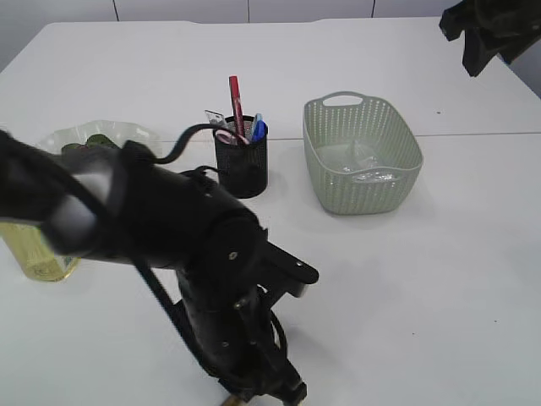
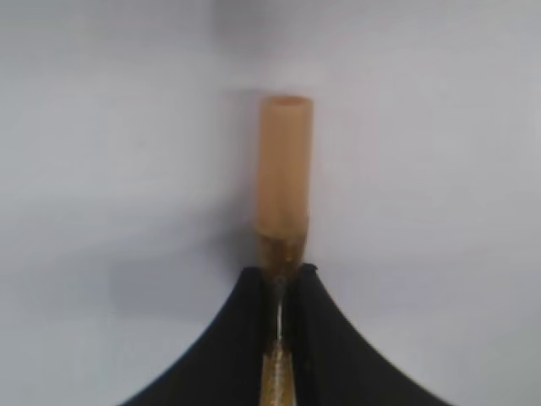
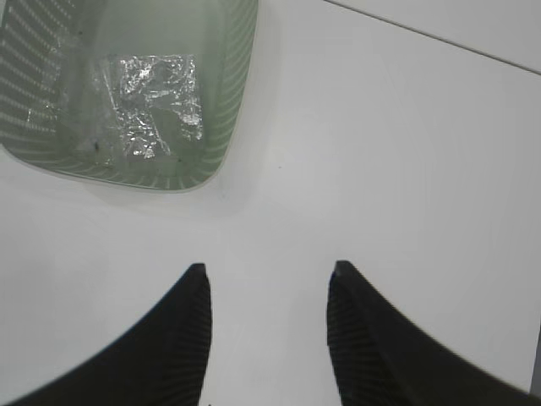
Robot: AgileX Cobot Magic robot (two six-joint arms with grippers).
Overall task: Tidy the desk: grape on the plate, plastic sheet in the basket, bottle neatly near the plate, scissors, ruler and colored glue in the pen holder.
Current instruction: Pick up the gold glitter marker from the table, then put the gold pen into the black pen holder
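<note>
One orange glue stick [image 2: 284, 165] is lying on the white table [image 1: 423, 279], and the left gripper [image 2: 283, 283] is pinching its glittery part just below the cap, the two black jaws pressed tight against it with only the stick between them. In the left wrist view the capped end is pointing away from the gripper. In the exterior view the left arm [image 1: 194, 245] is bending low over the near edge of the table and hiding most of that grip; only a small orange tip is showing beneath it.

Behind the arm, the black mesh pen holder [image 1: 242, 161] is standing upright, holding a red pen, a blue item and what looks like scissor handles. To its right the pale green basket [image 1: 397, 135] is sitting with the crinkled plastic sheet [image 3: 152, 101] lying on its bottom. At far left the plate [image 1: 127, 134] is carrying something green, too blurred to name, and the yellowish bottle [image 1: 38, 254] is standing near it, partly behind the arm.

The right gripper [image 3: 269, 279] is hanging above bare table just beside the basket, its jaws standing apart and holding nothing.
</note>
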